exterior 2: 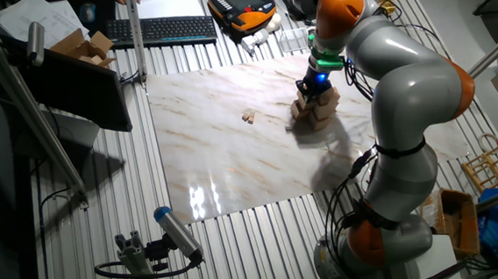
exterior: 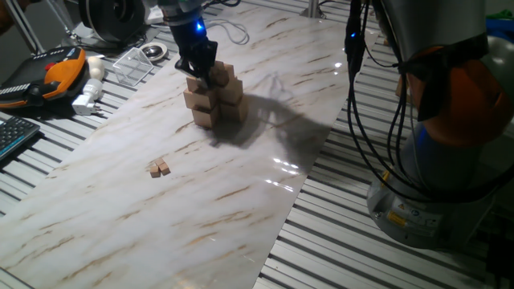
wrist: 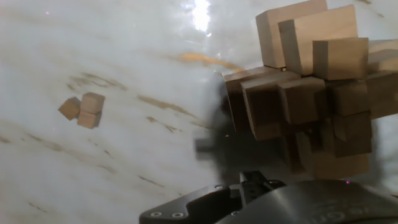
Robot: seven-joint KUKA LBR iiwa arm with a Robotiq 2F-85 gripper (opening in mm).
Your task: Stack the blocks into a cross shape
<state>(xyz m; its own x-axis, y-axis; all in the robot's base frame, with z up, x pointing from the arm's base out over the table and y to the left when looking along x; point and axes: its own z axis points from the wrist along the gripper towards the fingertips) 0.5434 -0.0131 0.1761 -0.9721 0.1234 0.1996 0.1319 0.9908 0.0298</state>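
The cross shape (exterior: 215, 98) is a tiered pile of light-tan wooden cubes standing at the far side of the marble board (exterior: 201, 217). It also shows in the other fixed view (exterior 2: 315, 110) and at the right of the hand view (wrist: 311, 93). My gripper (exterior: 198, 71) (exterior 2: 314, 82) sits right at the top of the pile, its fingertips against the upper cubes. They are shut, with no cube between them. A small cluster of tiny blocks (exterior: 159, 168) (exterior 2: 249, 117) (wrist: 84, 109) lies loose on the board, well apart from the pile.
An orange teach pendant (exterior: 56, 72), a keyboard (exterior: 12, 136), a clear plastic box (exterior: 132, 64) and a white plug (exterior: 88, 96) lie left of the board. The arm's base (exterior: 434, 185) and hanging cables (exterior: 357, 96) stand to the right.
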